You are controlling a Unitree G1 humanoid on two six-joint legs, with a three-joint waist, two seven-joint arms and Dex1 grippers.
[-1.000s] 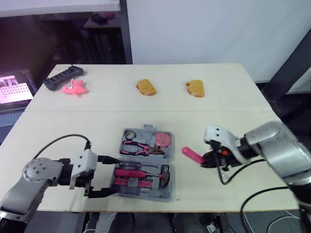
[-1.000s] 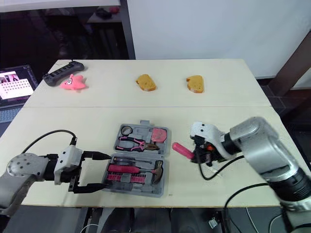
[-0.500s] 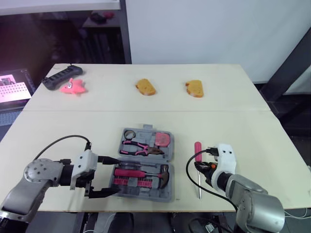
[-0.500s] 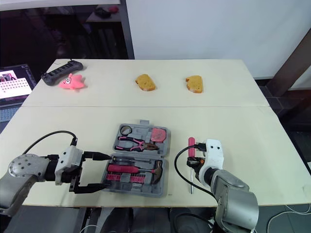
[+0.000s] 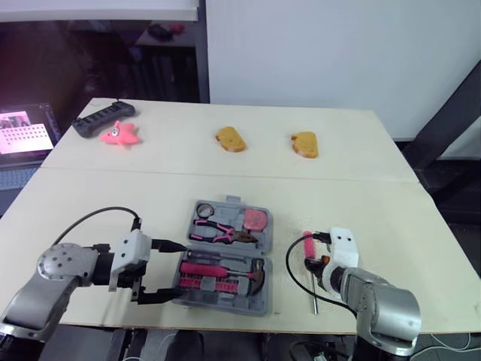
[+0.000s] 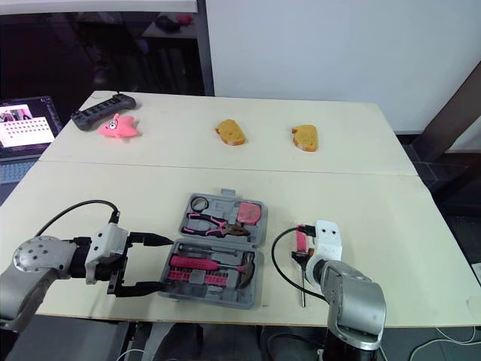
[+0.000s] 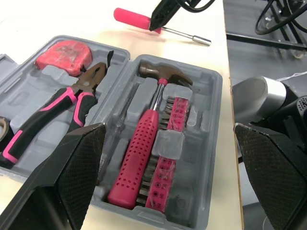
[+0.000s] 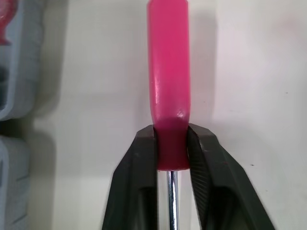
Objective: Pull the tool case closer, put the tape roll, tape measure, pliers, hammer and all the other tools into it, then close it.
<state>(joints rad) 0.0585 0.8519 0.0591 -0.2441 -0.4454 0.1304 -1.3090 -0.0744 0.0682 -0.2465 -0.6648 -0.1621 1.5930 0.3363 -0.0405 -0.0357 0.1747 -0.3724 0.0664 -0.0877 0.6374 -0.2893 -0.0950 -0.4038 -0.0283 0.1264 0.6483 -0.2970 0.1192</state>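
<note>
On the pale wooden table (image 5: 113,195), head view: an open grey plastic tool case (image 5: 258,304) is seen near the front edge, between the two arms. A black tape roll (image 5: 202,209), red tape measure (image 5: 255,219) and pink-handled pliers (image 5: 218,232) are seated in its far half. A pink-handled hammer (image 5: 225,269) and pink bit strip (image 5: 210,283) are seated in the near half. At the case's left edge the left gripper (image 5: 167,271) is parked, jaws spread wide, nothing held. Just right of the case the right gripper (image 5: 311,265) is set on a pink-handled screwdriver (image 5: 307,244), steel shaft pointed towards the front edge. Left wrist view: both left fingers (image 7: 72,177) are seen wide apart, framing the near half of the case, with nothing gripped. The screwdriver is seen beyond the case, outside it. Right wrist view: the right jaws are clamped on the shaft end of the pink handle. Whether the screwdriver rests on the table cannot be told.
</note>
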